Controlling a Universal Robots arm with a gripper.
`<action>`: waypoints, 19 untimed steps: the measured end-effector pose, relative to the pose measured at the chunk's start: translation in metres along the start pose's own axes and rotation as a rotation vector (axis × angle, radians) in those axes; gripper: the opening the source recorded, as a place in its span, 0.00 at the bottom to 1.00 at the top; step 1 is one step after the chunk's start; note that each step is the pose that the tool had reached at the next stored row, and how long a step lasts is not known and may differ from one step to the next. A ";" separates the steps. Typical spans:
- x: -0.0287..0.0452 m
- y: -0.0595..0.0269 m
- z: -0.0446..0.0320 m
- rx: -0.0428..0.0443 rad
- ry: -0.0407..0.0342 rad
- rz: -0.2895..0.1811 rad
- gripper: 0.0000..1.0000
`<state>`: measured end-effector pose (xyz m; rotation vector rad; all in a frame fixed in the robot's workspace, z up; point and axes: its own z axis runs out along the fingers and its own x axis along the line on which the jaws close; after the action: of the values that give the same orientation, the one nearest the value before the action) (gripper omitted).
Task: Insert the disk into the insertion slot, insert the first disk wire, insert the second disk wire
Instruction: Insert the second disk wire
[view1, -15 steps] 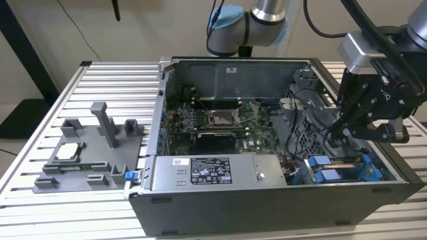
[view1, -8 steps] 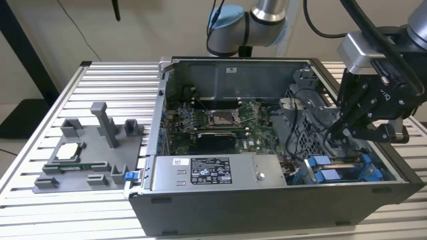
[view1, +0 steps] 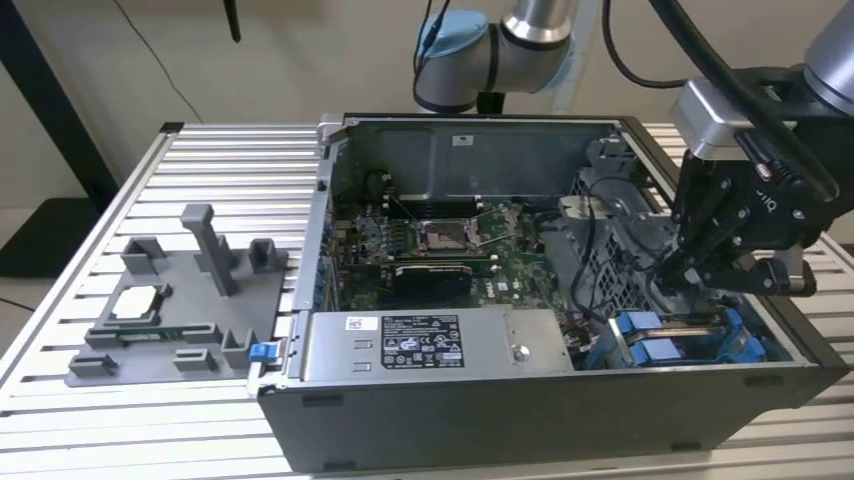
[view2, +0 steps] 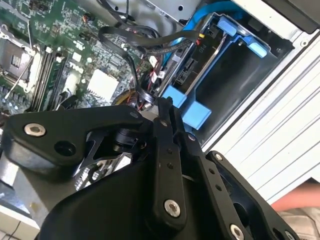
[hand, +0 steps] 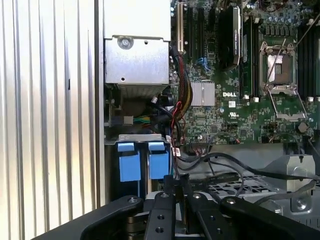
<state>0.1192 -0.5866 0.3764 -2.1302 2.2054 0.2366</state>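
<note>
Black gripper (view2: 165, 107) pressed together over the blue-framed silver-grey disk (view2: 192, 70) in its dark bay; I'd seat connectors squarely.

Green motherboard (hand: 235, 107), bright blue drive carriers (hand: 142, 162), ribbed silver table (view1: 200, 180)

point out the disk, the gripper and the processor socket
disk (view2: 187, 67): second wrist view, its dark connector end inside the blue carrier
gripper (view2: 167, 107): second wrist view, midway between its fingertips
processor socket (view1: 442, 236): exterior view, centre of the square metal frame
</note>
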 end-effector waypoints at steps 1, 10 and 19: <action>0.0002 -0.0001 0.0013 0.0008 0.0008 0.000 0.00; 0.0019 -0.0012 0.0135 0.0191 0.0033 -0.003 0.00; 0.0021 -0.0020 0.0210 0.0648 0.0049 -0.010 0.00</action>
<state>0.1199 -0.5854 0.3553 -2.1097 2.1735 0.1573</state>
